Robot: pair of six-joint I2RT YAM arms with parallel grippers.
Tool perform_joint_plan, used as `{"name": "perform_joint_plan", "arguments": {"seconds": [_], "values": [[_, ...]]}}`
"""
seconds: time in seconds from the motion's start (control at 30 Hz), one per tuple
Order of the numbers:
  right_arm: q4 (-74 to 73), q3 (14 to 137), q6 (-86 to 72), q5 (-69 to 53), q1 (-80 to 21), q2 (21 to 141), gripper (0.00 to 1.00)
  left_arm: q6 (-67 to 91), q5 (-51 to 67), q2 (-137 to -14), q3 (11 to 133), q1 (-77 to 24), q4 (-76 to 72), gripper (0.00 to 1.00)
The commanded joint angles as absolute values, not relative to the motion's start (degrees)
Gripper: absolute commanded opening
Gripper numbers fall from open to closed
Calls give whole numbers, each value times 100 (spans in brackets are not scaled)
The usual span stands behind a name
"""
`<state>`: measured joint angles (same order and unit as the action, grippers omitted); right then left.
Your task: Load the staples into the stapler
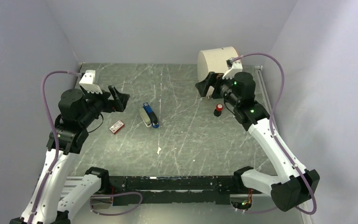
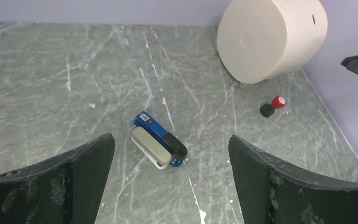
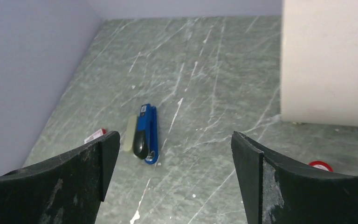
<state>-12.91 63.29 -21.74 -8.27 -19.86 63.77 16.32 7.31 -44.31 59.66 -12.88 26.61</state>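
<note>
— Top external view: where is the stapler (image 1: 152, 115)?
— Flat on the table (image 1: 191, 140), a pale grey piece (image 1: 145, 116) touching it.
— And your grippers?
— My left gripper (image 1: 120, 99) and right gripper (image 1: 205, 85) both gape wide, holding nothing, well apart from it.

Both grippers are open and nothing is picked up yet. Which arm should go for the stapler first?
Left, probably. The left gripper hangs open nearer the stapler than the right gripper does, and the small red-and-white box also lies on the left arm's side.
</note>
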Motion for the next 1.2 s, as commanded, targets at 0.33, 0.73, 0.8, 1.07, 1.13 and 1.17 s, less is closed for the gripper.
{"name": "perform_joint_plan", "arguments": {"seconds": [0.33, 0.73, 0.8, 1.07, 1.13, 1.17], "values": [[-201, 5887, -1591, -807, -3933, 6836, 98, 2460, 661, -3988, 4966, -1204, 2555, 97], [-447, 6635, -1295, -103, -5480, 8724, 85, 4087, -1857, -4460, 4476, -1204, 3888, 88], [-582, 6928, -1349, -50, -5563, 9057, 84, 4443, -2131, -4530, 4287, -1200, 3831, 84], [-463, 7773, -2163, -429, -5573, 10233, 59, 4921, -2438, -5746, 4178, -1061, 2808, 85], [-569, 8117, -2315, -482, -5572, 10570, 52, 4878, -2471, -6047, 4177, -902, 2536, 74], [-601, 8249, -2388, -490, -5574, 10702, 51, 4863, -2439, -6183, 4186, -798, 2392, 71]]}}
